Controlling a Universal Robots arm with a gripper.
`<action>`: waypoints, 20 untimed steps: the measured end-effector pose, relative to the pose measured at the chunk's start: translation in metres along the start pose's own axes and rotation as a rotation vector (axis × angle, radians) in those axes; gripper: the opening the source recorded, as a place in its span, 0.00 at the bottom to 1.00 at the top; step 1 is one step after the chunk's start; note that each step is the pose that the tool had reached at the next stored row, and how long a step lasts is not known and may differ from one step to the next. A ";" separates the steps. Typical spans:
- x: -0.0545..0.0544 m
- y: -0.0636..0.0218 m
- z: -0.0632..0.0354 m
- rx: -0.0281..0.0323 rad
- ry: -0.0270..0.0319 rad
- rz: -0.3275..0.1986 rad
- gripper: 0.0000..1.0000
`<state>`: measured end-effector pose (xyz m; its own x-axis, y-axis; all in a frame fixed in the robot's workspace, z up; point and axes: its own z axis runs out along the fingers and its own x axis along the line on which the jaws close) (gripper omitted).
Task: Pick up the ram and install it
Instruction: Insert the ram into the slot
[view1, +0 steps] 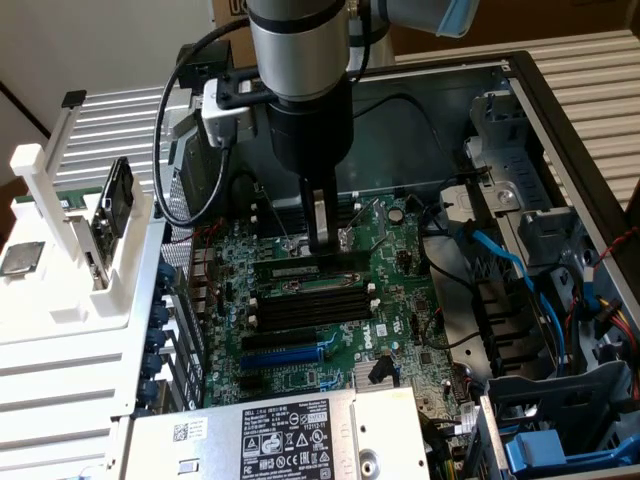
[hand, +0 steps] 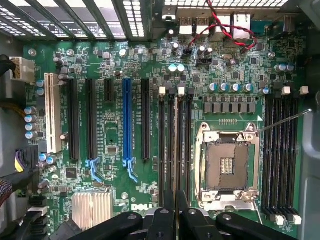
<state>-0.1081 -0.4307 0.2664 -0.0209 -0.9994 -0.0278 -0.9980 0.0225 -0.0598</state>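
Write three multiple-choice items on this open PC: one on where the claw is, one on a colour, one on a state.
1. The claw is:
A. high above the case
B. down inside the case, at the memory slots
C. outside the case, beside it

2. The long slot standing between black ones is:
A. red
B. blue
C. yellow

3. The CPU socket is:
A. empty
B. filled with a chip
C. under a cooler

Answers:
1 B: in the exterior view the arm reaches down into the case and the claw's tip is above the row of memory slots.
2 B: in the wrist view its plastic is plainly blue.
3 A: bare contacts show inside the socket's metal frame.
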 end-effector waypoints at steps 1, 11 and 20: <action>0.000 0.0001 0.0019 0.0000 -0.0001 0.000 0.13; 0.002 0.0006 0.0102 0.0001 -0.0001 0.000 0.13; 0.007 0.0005 0.0110 -0.0005 0.0000 -0.015 0.13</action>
<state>-0.1081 -0.4374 0.2552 -0.0058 -0.9996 -0.0269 -0.9982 0.0074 -0.0596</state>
